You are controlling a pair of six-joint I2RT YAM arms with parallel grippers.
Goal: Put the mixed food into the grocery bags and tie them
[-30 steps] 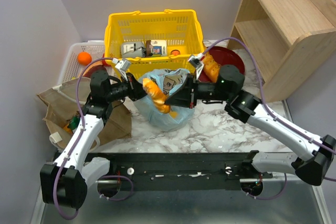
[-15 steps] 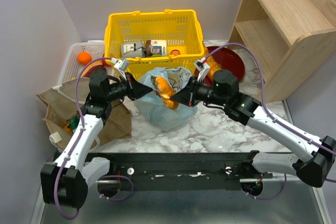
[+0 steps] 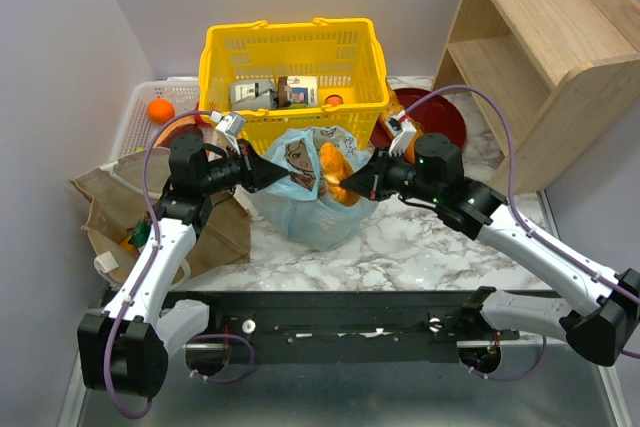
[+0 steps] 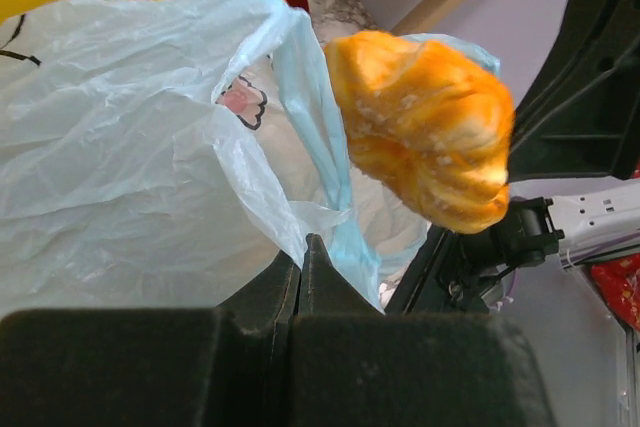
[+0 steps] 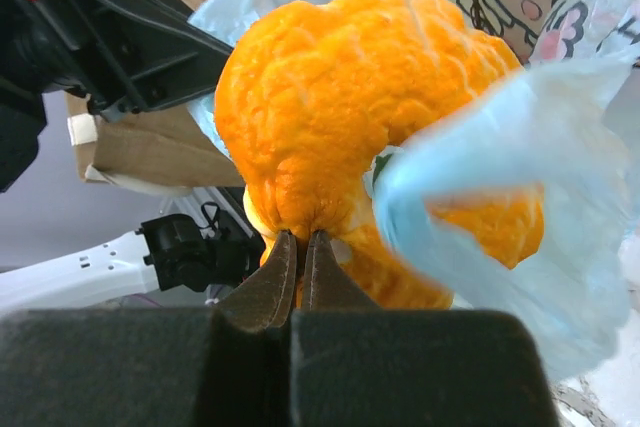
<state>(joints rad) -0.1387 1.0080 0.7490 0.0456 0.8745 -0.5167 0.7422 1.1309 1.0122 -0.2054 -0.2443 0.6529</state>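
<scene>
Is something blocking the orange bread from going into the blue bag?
Only the blue bag itself: a loose flap lies across the bread loaf in the right gripper. The left gripper pinches the bag's rim, holding its mouth open.

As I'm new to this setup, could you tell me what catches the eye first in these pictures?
The golden bread loaf stands out, held by the right gripper at the mouth of the light-blue bag in the middle of the scene. The left gripper pinches that bag's rim from the other side. Just behind them sits a bright yellow basket.
</scene>
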